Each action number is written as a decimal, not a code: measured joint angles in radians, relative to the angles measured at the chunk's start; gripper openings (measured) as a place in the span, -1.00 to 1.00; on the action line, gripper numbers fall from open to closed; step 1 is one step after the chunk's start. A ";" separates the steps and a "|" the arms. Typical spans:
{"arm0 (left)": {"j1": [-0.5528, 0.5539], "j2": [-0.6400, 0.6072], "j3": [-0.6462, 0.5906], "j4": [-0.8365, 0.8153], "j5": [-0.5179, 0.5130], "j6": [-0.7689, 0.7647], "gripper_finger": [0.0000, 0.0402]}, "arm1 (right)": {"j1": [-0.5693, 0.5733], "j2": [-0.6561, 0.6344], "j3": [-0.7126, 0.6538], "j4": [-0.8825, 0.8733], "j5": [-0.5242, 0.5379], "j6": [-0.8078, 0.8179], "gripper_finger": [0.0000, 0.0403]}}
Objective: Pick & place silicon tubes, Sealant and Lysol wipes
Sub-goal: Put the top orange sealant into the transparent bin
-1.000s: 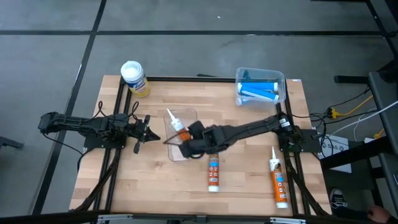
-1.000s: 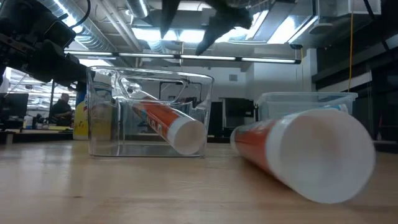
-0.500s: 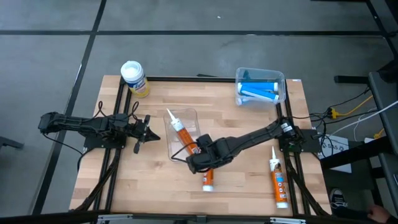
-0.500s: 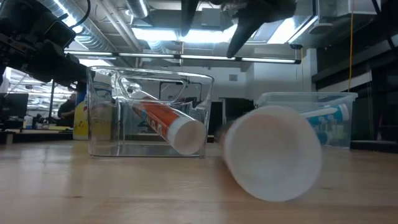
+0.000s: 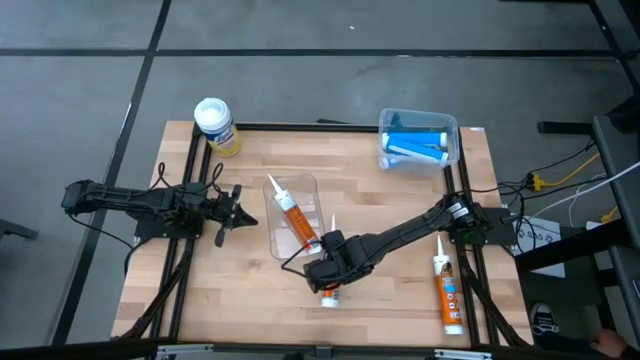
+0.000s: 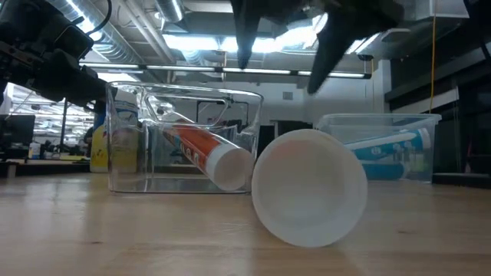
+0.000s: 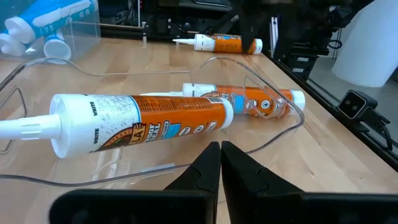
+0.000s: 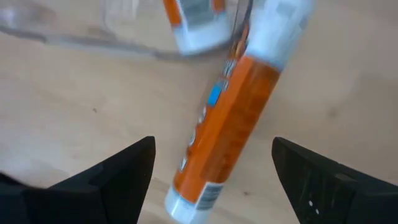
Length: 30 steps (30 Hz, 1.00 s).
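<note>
The right gripper (image 5: 325, 272) hangs over an orange tube (image 8: 233, 124) lying on the table (image 5: 240, 300), its jaws spread wide, one to each side of the tube and touching nothing. The tube lies just beside the clear bin (image 5: 300, 185) that already holds another orange tube (image 5: 292, 215). Its long axis runs roughly front to back; the nozzle seems to point toward the far side, and the flat white base (image 6: 309, 188) faces the near edge.

To grip it well, I'd say the fingers should drop squarely across the body near its middle, since a round tube rolls if nudged off-centre. They should also stay clear of the bin wall.

The left gripper (image 7: 219, 163) waits at the left, jaws together. The Lysol wipes (image 5: 214, 124) stand at the far-left corner, and a third orange tube (image 5: 446, 290) lies near the right edge.
</note>
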 joint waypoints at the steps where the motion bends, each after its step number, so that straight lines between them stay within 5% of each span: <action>1: 0.000 0.000 0.000 0.000 0.000 0.000 -0.94 | 0.001 0.000 -0.021 0.025 -0.016 0.017 0.61; 30: 0.000 0.000 0.000 0.000 0.000 0.000 -0.95 | -0.023 0.029 -0.297 0.373 -0.139 0.069 0.61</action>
